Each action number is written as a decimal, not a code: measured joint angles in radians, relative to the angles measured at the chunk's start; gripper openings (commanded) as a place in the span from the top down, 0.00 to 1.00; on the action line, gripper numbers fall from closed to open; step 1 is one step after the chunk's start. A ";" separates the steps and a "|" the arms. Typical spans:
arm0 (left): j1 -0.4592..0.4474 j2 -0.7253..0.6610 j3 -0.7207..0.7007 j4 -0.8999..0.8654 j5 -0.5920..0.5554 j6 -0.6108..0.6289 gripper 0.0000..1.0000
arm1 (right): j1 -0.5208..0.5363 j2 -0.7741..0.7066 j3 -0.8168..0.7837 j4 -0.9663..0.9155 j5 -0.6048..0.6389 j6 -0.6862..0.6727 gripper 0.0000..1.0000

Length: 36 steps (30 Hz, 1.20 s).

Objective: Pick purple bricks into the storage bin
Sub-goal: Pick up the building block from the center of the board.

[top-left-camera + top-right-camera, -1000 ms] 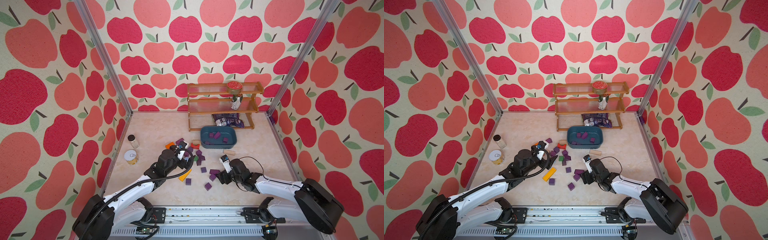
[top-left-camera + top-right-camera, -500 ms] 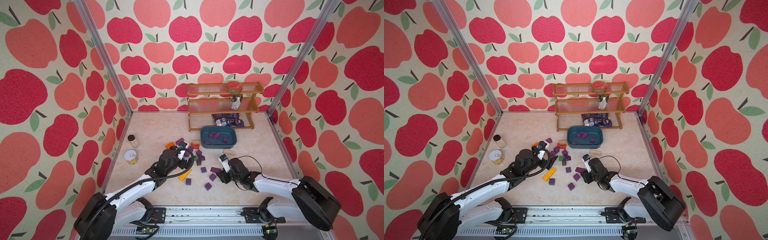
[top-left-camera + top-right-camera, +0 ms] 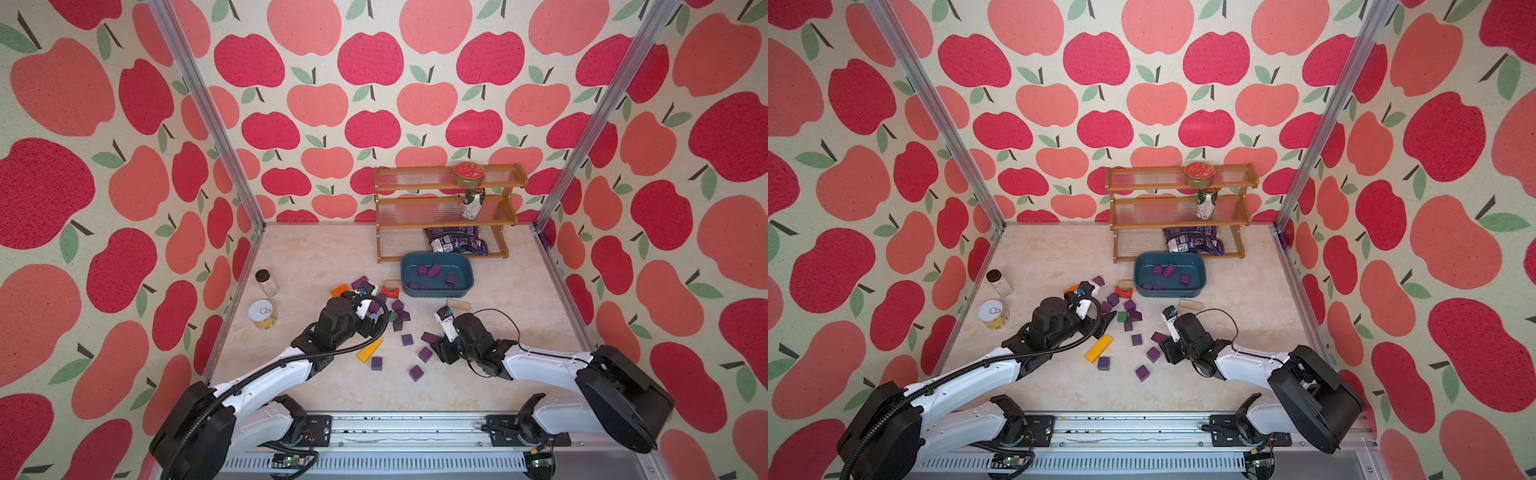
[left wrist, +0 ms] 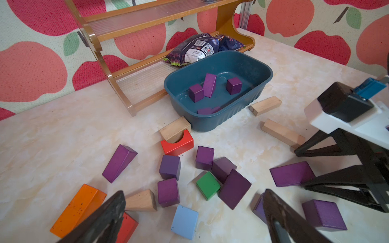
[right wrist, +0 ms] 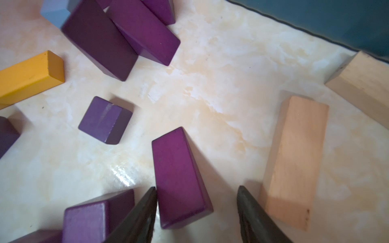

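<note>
Toward the back of the counter [image 3: 332,257], just in front of the rack [image 3: 449,208]: the bin [image 3: 440,292], upright, holding several purple bricks [image 4: 196,92]. Among them, one long piece tilted beside a cube and two lying flat by the near wall. On the rack's bottom shelf, right behind the bin, a bag [image 3: 455,241].

Between bin and arms, many more bricks loose on the counter. Mixed in: a green block [image 4: 208,185], a red arch [image 4: 176,145], an orange block [image 4: 79,207], a light-blue block [image 4: 184,218] and a yellow bar [image 3: 370,350]. On the side toward the arms, four bricks lying singly, apart from each other.

By the left wall, a jar [image 3: 267,282] and a can [image 3: 262,313], well apart from the blocks.

Over the mixed pile, the left tool [image 4: 193,193]: released, jaws spread wide, nothing between them.

Low at the counter, the right tool [image 5: 197,189]: partly closed astride a long brick [image 5: 179,174] lying flat. One finger [image 5: 147,202] against the brick's side, a clear gap at the other, so released, not clamped. Just beyond that gap, a plain wood block [image 5: 294,160], flat on the counter, near the finger but apart from it.
</note>
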 measured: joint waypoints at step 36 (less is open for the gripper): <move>0.000 0.034 0.003 0.000 0.000 -0.027 0.01 | 0.000 -0.078 0.127 -0.108 0.063 -0.004 0.74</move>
